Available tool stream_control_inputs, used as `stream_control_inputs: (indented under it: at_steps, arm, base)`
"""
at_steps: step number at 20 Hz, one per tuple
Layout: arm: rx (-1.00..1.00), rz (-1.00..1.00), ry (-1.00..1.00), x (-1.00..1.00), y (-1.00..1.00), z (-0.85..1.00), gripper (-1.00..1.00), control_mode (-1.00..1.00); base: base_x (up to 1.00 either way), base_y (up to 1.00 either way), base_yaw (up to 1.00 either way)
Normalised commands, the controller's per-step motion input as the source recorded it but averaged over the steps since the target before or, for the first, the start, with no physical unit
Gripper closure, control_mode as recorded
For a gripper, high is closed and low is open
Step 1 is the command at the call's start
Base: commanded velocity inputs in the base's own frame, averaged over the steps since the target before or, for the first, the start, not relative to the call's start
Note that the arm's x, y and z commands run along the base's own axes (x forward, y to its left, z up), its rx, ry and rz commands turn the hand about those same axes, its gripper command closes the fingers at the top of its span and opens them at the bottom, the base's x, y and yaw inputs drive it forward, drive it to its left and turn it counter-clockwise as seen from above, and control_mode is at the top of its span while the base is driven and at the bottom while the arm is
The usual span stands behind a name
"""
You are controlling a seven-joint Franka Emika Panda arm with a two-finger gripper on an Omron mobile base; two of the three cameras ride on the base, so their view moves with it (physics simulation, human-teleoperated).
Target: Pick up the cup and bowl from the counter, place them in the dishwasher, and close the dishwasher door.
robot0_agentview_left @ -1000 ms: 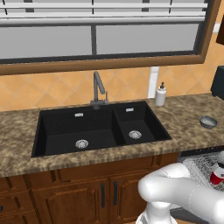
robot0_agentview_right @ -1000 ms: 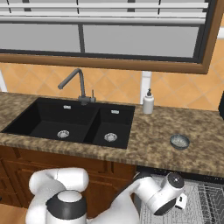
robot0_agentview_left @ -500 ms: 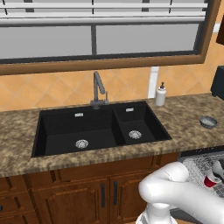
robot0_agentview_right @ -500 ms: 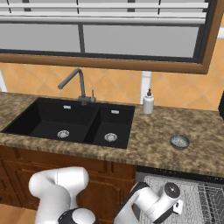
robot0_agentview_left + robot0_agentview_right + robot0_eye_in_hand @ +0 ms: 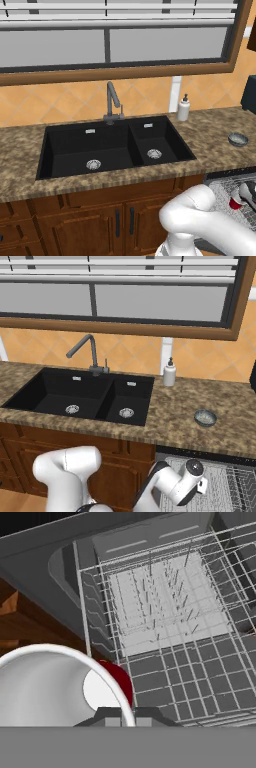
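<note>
Fingers (image 5: 113,714) are clamped on one cup (image 5: 65,684) above the dishwasher (image 5: 165,612) rack; one bowl (image 5: 205,417) sits on the counter (image 5: 170,421).

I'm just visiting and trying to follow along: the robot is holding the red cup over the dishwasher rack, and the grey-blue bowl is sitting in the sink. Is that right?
Not quite. The bowl sits on the counter right of the sink, as the right base view shows. The cup is indeed at the gripper over the rack.
</note>
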Motion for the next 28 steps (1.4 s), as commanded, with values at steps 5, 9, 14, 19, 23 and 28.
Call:
stream_control_inputs:
  at_steps: [5,9,14,19,23,28]
  arm:
    - [0.0,0.0,0.0,0.04,0.0,-0.51,1.0,-1.0]
    - [0.0,0.0,0.0,0.0,0.0,-0.75,1.0,-1.0]
    - [0.0,0.0,0.0,0.0,0.0,-0.6,1.0,-1.0]
    - [0.0,0.0,-0.02,0.0,-0.02,-0.23,1.0,-1.0]
    - [0.13,0.0,-0.07,0.01,-0.52,0.05,1.0,-1.0]
    - [0.14,0.0,-0.02,0.04,-0.51,0.12,1.0,-1.0]
  base:
    - [0.0,0.0,0.0]
    - [0.0,0.0,0.0]
    - [0.0,0.0,0.0]
    - [0.0,0.0,0.0]
    - [0.0,0.0,0.0]
    - [0.0,0.0,0.0]
